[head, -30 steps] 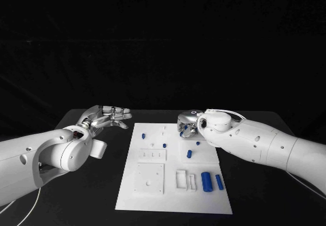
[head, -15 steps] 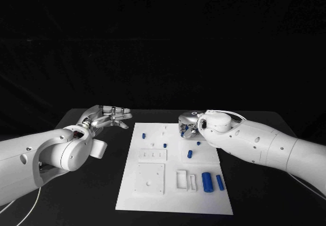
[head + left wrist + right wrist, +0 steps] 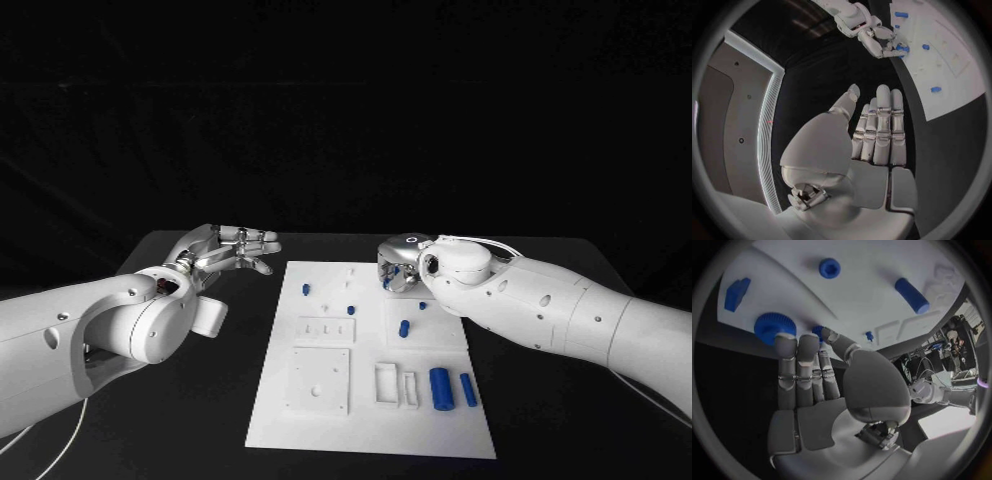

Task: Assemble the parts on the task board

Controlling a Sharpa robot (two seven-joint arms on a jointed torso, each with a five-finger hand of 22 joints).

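In the middle of the black table lies the white task board, its long side running away from the robot. Blue parts sit scattered on it: two upright-lying blue cylinders side by side near the board's right edge toward the robot, a small blue peg further up, and a small blue piece near the left edge at the far end. At the far right corner of the board the right hand reaches down over the surface; in the right wrist view its fingers lie straight and close together, their tips at a round, ridged blue gear, touching or just short of it, with a small blue piece gripped between thumb and fingers. A blue block and a blue ring-shaped piece lie near. The left hand hovers off the board's far left corner over the table, fingers extended and empty.
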